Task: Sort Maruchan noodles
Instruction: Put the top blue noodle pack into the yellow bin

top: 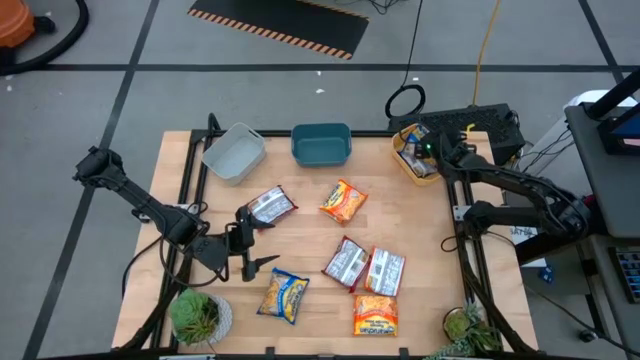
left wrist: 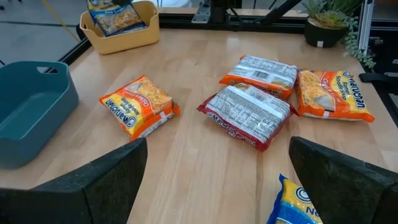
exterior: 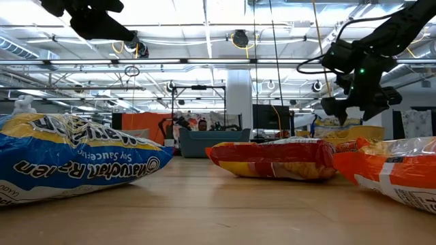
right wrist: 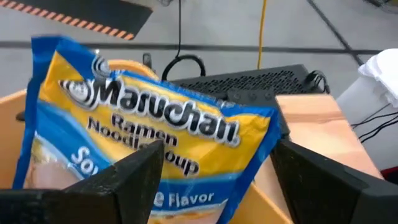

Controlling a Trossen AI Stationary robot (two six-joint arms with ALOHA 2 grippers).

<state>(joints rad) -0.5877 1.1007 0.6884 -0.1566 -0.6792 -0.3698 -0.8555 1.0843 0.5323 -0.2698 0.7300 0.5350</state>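
Note:
Several Maruchan packets lie flat on the wooden table: a silver-red one (top: pixel 270 205), an orange one (top: pixel 343 200), two side by side (top: pixel 347 264) (top: pixel 384 270), an orange one (top: pixel 375 315) and a yellow-blue one (top: pixel 283 296). Another yellow-blue packet (right wrist: pixel 155 130) stands leaning in the yellow tub (top: pixel 408 165) at the far right. My right gripper (top: pixel 427 150) hangs open over that tub, its fingers (right wrist: pixel 118 180) wide on either side of the packet. My left gripper (top: pixel 255 240) is open above the table's left middle, with nothing between its fingers (left wrist: pixel 112 180).
A grey tub (top: pixel 235 152) and a teal tub (top: pixel 321 144) stand along the far edge, left of the yellow one. Potted plants sit at the near left corner (top: pixel 198 315) and the near right corner (top: pixel 468 330). Bare wood lies between the packets and the tubs.

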